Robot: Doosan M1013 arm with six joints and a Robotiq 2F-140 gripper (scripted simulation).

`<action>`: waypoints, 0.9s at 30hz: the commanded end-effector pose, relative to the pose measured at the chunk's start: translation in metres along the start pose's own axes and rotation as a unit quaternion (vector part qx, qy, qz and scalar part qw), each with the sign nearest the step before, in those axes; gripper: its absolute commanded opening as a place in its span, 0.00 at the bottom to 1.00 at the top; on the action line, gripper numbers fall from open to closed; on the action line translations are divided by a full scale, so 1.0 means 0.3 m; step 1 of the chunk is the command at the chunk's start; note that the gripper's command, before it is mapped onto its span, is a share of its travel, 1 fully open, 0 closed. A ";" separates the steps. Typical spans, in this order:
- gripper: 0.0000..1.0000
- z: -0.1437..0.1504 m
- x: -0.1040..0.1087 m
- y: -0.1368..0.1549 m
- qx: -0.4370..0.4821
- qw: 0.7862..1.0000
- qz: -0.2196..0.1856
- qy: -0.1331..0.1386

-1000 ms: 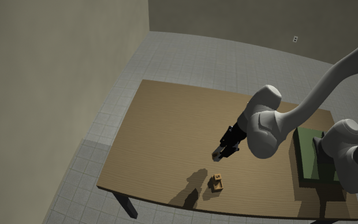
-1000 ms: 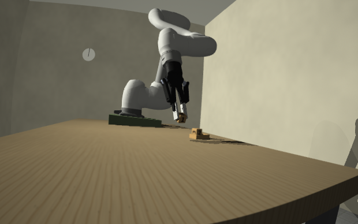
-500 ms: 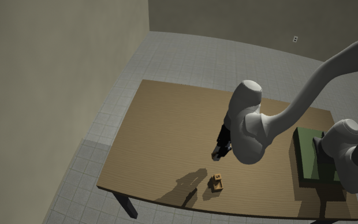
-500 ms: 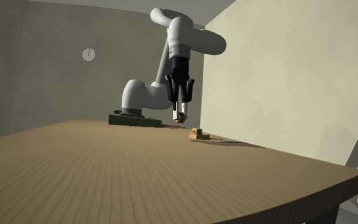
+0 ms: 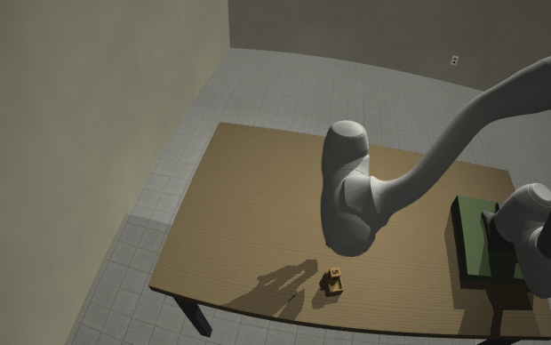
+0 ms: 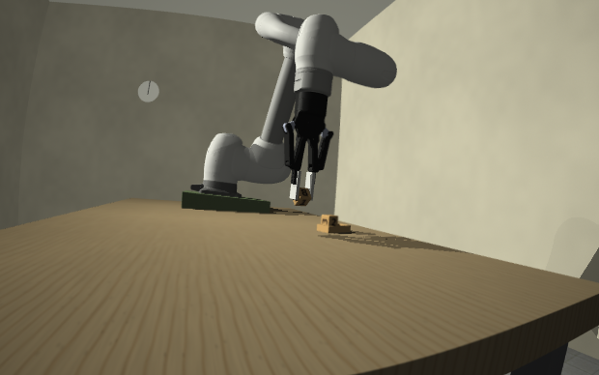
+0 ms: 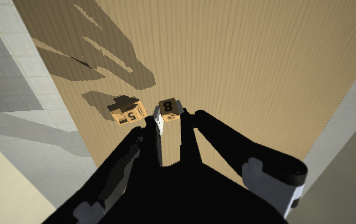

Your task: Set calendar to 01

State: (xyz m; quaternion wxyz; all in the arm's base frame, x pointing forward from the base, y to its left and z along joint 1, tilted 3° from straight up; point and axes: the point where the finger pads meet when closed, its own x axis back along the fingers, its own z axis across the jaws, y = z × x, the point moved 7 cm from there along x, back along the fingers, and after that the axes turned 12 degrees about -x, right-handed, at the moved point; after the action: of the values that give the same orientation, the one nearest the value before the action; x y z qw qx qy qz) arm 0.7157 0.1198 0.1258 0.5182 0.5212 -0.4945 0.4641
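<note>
Table (image 5: 267, 191) (image 6: 193, 271) (image 7: 260, 55): broad top, pale brown, with fine parallel wood grain; dark edge, dark legs. Floor (image 5: 275, 84): grey square tiles with thin joints. Walls (image 5: 111, 98) (image 6: 459, 121): plain, beige to olive, faintly mottled. Wall fittings: one round pale clock (image 6: 148, 91) with a dark hand; one small light outlet plate (image 5: 454, 60) with two dark marks.

Plinth (image 5: 475, 240) (image 6: 217, 202): green, low, flat-topped, on the table, bearing the arm's base. Arm (image 5: 347, 209) (image 6: 316, 43): smooth, light grey, of rounded tubes and domed joints. Shadows of arm and gripper lie across the wood near the tray.

Gripper (image 6: 302, 188) (image 7: 169, 109): black linkages, pale fingertips, pointing down above the table; closed on one cube, its fingers partly apart at either side of it. Held cube (image 6: 302, 197) (image 7: 169, 109): orange-brown wood, sharp-edged, tilted in the exterior view, raised off the table; a dark 8 on the face toward the wrist camera.

Calendar tray (image 5: 336, 289) (image 6: 341, 228): small, open, low-walled, same orange-brown wood, standing on the table. Seated cube (image 5: 334, 272) (image 6: 329, 220) (image 7: 131, 116): in one end of the tray, 5 uppermost, a 2 on one side face; the other end of the tray is unoccupied.
</note>
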 end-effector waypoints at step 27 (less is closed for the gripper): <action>0.25 -0.029 -0.028 -0.139 -0.001 0.974 -0.220 0.047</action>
State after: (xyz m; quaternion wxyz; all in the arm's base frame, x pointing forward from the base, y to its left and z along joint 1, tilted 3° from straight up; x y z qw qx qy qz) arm 0.7556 0.1274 0.1150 0.6294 0.5935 -0.3450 0.3640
